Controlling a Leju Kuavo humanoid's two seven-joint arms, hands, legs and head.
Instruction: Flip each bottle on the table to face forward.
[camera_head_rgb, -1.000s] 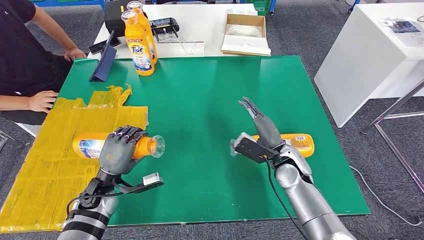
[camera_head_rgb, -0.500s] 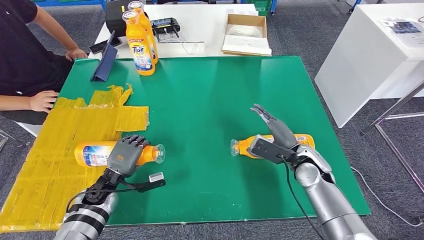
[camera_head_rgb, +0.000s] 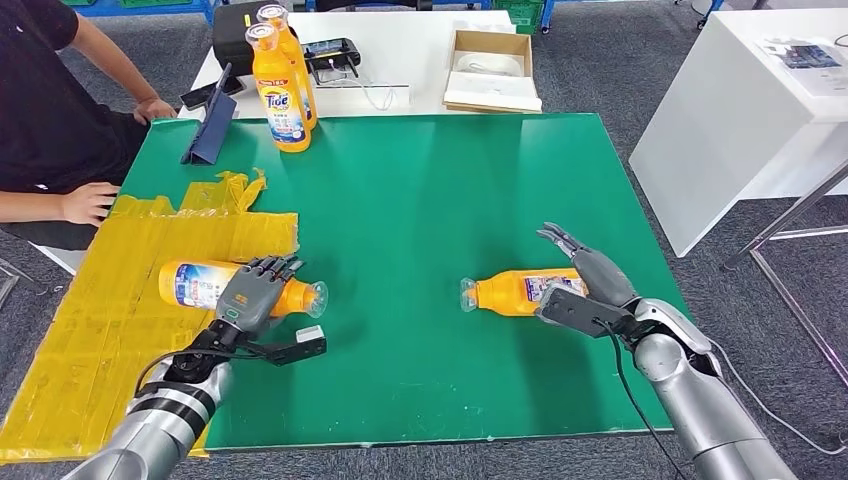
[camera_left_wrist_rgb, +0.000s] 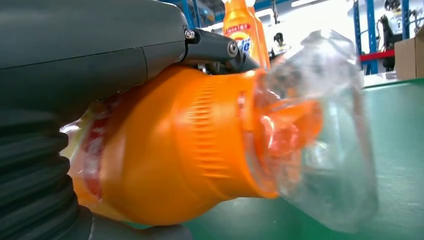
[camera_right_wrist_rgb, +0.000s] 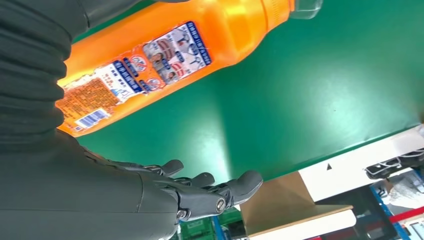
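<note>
Green tabletop (camera_head_rgb: 420, 200): carries four orange detergent bottles, two lying down, two upright.
Left bottle (camera_head_rgb: 215, 285): lies on its side at the near left, half on the yellow plastic sheet (camera_head_rgb: 120, 300), clear cap (camera_head_rgb: 316, 298) pointing toward the tabletop's middle.
My left hand (camera_head_rgb: 250, 297): open over the left bottle near its neck end, fingers straight across the top; in my left wrist view the orange shoulder and clear cap (camera_left_wrist_rgb: 320, 130) sit right against my palm. I read this as letting go of the bottle.
Right bottle (camera_head_rgb: 520, 291): lies on its side at the near right, on bare green, clear cap toward the middle, so the two caps face each other, well apart. Printed label with barcode shows in my right wrist view (camera_right_wrist_rgb: 150, 65).
My right hand (camera_head_rgb: 590, 275): at the base end of the right bottle, fingers stretched out and apart, holding nothing. In my right wrist view the fingers (camera_right_wrist_rgb: 200, 192) extend over the green surface, clear of the bottle. Whether my palm touches the bottle base I cannot tell.
Standing bottles (camera_head_rgb: 280, 85): two upright, one close behind the other, at the far left edge; the front one shows a Tide label.
Dark blue folded stand (camera_head_rgb: 208, 125): at the far left corner, beside the standing bottles.
Person: seated at the left side, one hand (camera_head_rgb: 88, 203) resting by the yellow sheet, the other near the far corner.
White table behind (camera_head_rgb: 400, 50): holds an open cardboard box (camera_head_rgb: 492, 70) and a dark device with a cable.
</note>
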